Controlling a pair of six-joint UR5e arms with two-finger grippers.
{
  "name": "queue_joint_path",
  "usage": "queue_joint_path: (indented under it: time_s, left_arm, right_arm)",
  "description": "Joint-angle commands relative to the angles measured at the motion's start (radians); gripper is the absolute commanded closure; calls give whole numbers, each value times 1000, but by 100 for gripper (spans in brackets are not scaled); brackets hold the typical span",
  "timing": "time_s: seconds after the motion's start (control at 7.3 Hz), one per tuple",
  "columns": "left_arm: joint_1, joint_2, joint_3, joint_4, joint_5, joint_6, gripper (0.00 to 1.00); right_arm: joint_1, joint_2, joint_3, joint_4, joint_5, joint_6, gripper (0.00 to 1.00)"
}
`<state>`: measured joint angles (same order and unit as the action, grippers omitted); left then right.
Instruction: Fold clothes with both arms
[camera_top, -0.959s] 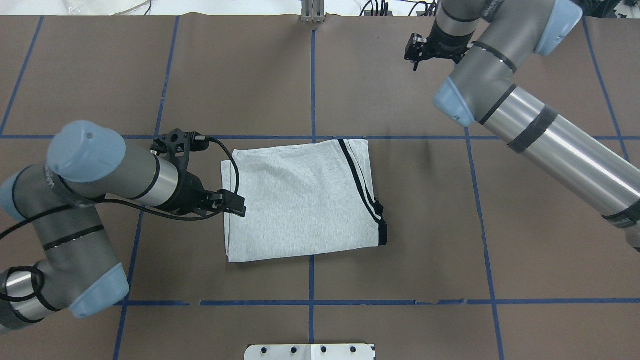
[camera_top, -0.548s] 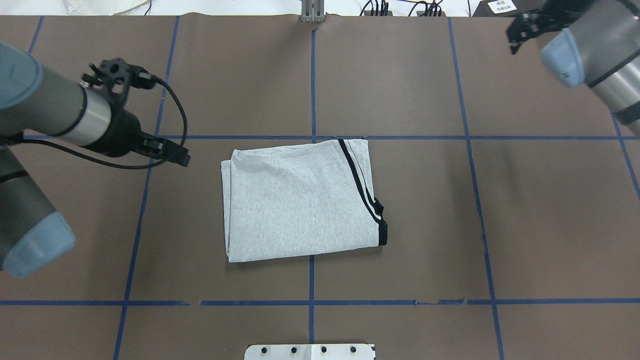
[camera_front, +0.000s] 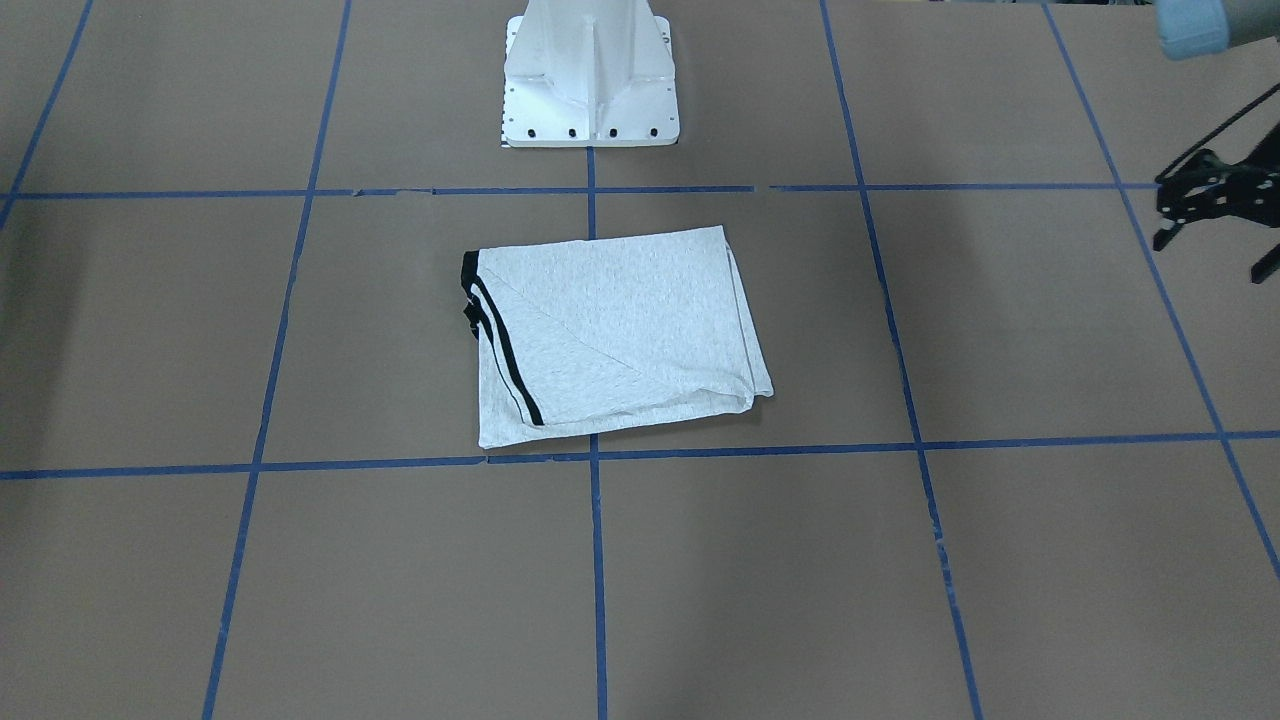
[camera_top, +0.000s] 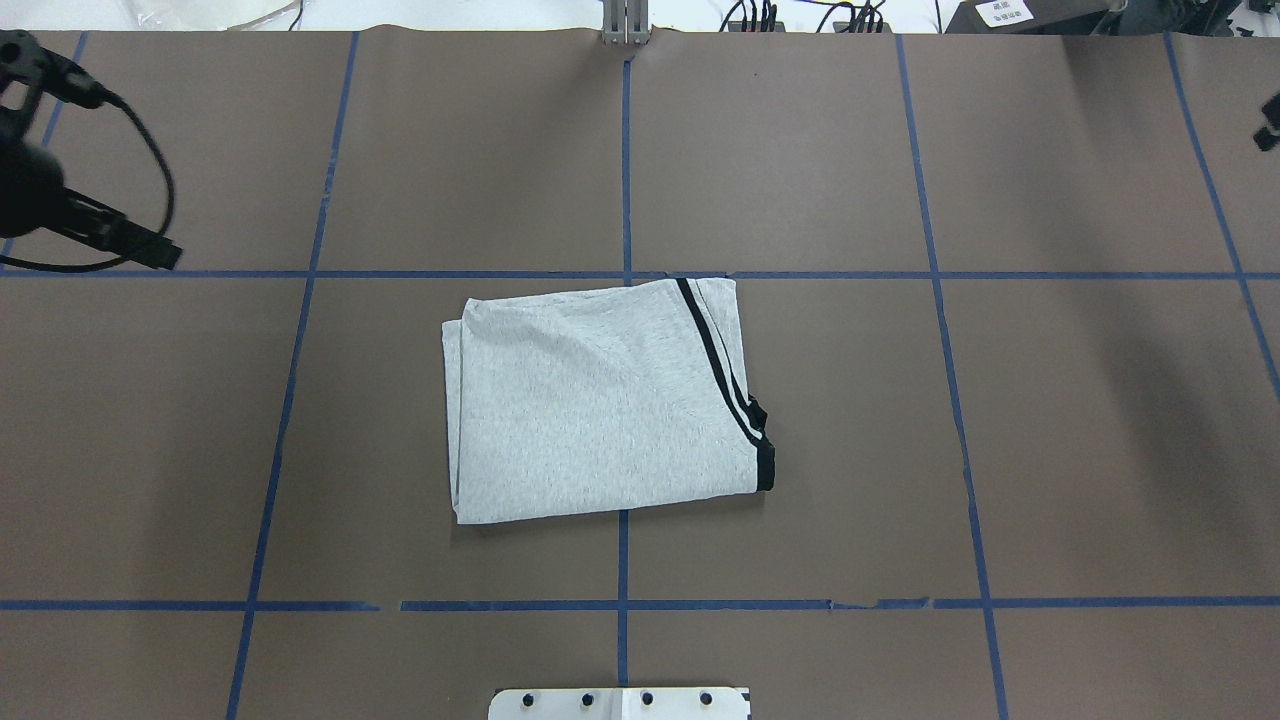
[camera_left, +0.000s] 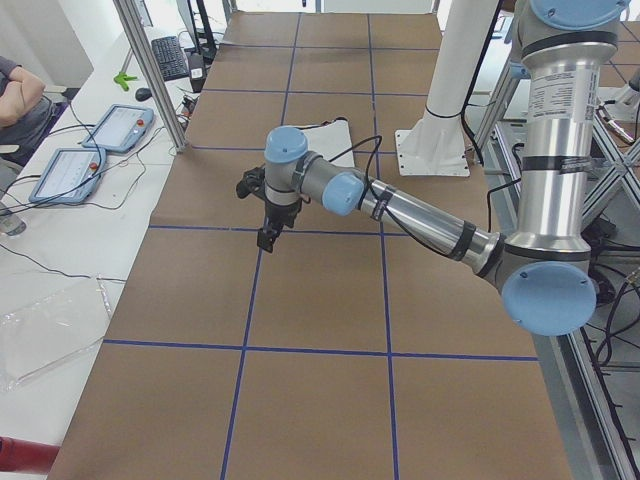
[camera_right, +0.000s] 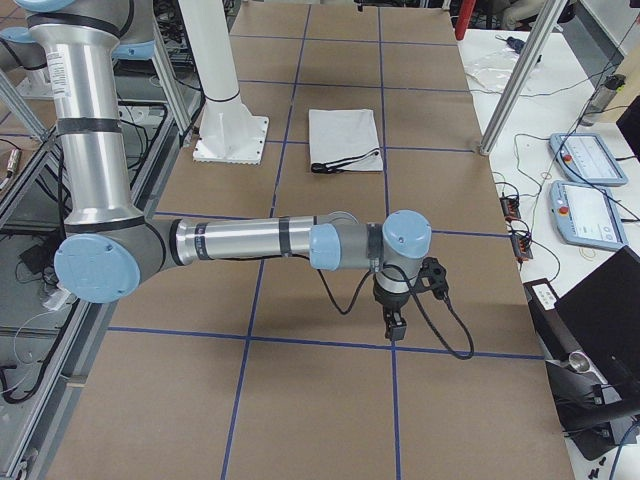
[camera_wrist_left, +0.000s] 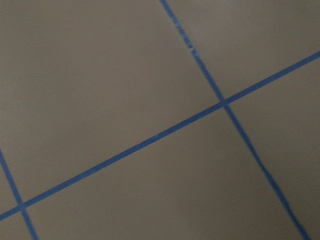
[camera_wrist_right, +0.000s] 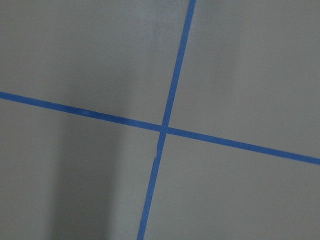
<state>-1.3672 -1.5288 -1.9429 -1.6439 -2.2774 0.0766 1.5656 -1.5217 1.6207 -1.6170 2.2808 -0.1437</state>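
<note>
The grey T-shirt (camera_top: 590, 400) lies folded into a rectangle at the table's middle, with black shoulder stripes and collar (camera_top: 762, 465) on its right side; the print is hidden. It also shows in the front view (camera_front: 620, 330). My left gripper (camera_top: 160, 255) hovers far left of the shirt, empty, with its fingers apart; it also shows in the left side view (camera_left: 267, 240). My right gripper (camera_right: 393, 328) hangs over bare table far right of the shirt; only a sliver shows overhead (camera_top: 1268, 135), so I cannot tell its state. Both wrist views show only brown table and blue tape.
The white pedestal base (camera_front: 590, 80) stands at the robot's side of the table. Blue tape lines (camera_top: 625, 605) grid the brown surface. Teach pendants (camera_right: 590, 160) and cables lie on the white bench past the table's far edge. A metal post (camera_top: 625, 25) stands at the far edge.
My left gripper has drawn away from the shirt's left edge to the far left. My right arm has swung out past the right edge. The shirt has not moved.
</note>
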Motion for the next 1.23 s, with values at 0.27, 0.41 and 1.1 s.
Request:
queue_joint_path:
  time_s: [0.27,0.41,1.1]
  left_arm:
    - [-260,94,133,-4,-10,118,0]
    - [-260,137,115,7,-11,117,0]
    - [-256,142,170,15,-82,103,0]
  right_arm:
    - [4,-55,90,11,5,158,0]
    - [4,-55,90,11,5,158,0]
    - [4,-55,88,12,5,158,0]
